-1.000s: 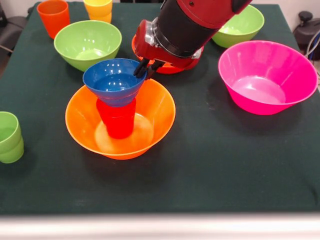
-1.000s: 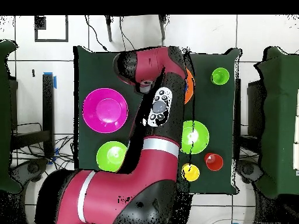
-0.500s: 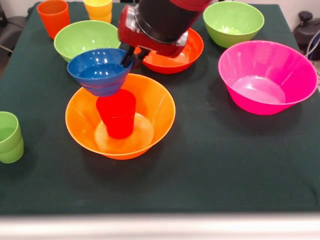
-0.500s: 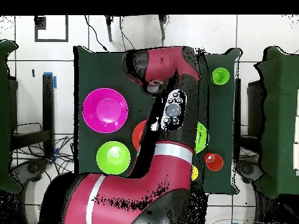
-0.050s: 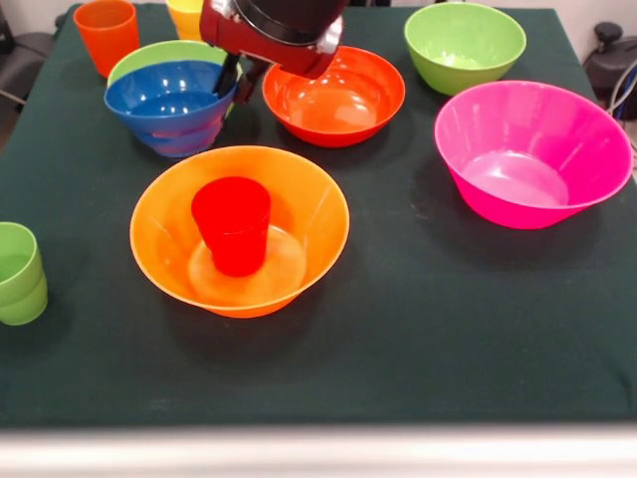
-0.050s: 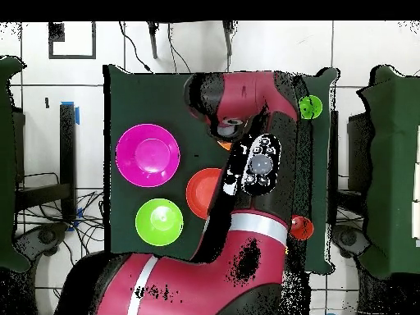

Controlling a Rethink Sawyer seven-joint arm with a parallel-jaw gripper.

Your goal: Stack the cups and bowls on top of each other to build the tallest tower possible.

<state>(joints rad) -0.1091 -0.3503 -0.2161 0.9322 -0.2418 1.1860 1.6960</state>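
From the front I see my gripper (image 5: 231, 78) clamped on the right rim of the blue bowl (image 5: 169, 105), one finger inside and one outside the wall. The blue bowl hangs tilted slightly in front of a green bowl (image 5: 149, 55), whose rim peeks out behind it at 12 o'clock; I cannot tell whether the two touch. The orange bowl (image 5: 299, 194) sits at table centre with the red cup (image 5: 232, 224) standing upright inside it, open end up. At 1 o'clock from the orange bowl lies the red-orange bowl (image 5: 338, 100), and at 3 o'clock the pink bowl (image 5: 532, 149). A second green bowl (image 5: 465, 45) stands at the far right. A green cup rests near the left edge, at 9 o'clock from the orange bowl. An orange cup (image 5: 105, 32) and a yellow cup (image 5: 186, 18) stand at the far left. Overhead, my arm (image 6: 246, 164) covers most of the middle of the table (image 6: 123, 98)
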